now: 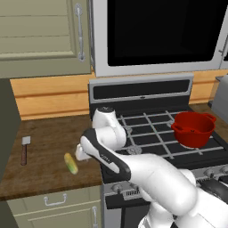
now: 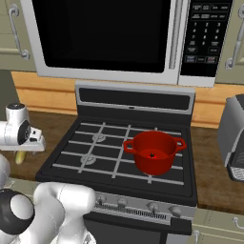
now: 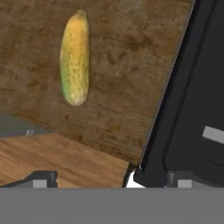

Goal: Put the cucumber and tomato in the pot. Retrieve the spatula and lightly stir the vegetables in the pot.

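One vegetable, the tomato (image 2: 151,155), already sits in the pot (image 2: 153,151); your empty pincer (image 3: 111,183) hovers wide open, with the cucumber (image 3: 75,57) lying on the table (image 3: 122,87) just ahead (spatula (image 1: 25,149) untouched beyond).

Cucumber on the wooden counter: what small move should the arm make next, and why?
Probably shift the open claw over the cucumber and lower onto it. The hand view shows the cucumber lying free on the counter, off to one side of the fingertips, while the pot on the stove appears to hold something small and red already.
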Controlling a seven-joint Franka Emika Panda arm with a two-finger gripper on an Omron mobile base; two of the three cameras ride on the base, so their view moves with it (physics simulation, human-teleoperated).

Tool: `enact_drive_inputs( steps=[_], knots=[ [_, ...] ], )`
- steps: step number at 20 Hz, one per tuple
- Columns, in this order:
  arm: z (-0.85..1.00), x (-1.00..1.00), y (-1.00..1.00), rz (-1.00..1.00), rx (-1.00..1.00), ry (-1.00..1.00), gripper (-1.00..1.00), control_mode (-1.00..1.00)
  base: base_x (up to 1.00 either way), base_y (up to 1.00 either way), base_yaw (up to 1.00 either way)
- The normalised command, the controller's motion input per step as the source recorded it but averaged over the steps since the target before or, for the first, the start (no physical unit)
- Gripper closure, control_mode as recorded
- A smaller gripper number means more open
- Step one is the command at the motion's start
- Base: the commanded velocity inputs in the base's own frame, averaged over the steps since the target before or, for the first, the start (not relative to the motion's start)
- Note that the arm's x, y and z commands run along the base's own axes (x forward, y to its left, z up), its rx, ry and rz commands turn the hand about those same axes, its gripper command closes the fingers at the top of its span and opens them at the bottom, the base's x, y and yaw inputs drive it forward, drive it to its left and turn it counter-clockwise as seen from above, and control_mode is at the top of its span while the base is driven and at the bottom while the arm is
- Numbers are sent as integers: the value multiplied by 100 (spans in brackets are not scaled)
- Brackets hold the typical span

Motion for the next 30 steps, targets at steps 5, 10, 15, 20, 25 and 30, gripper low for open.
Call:
enact_drive_inputs(
  steps=[5,10,15,20,25,30],
  knots=[
    [-25,42,61,5,0,9,-100,-100,0,0,0],
    [-7,30,54,2,-1,8,-100,-100,0,0,0],
    [-39,18,35,0,-9,1,-100,-100,0,0,0],
    [-47,22,18,-1,-10,0,-100,-100,0,0,0],
    [-36,26,0,-2,-4,0,-100,-100,0,0,0],
    [-34,24,3,-1,-4,1,100,-100,0,0,0]
  ],
)
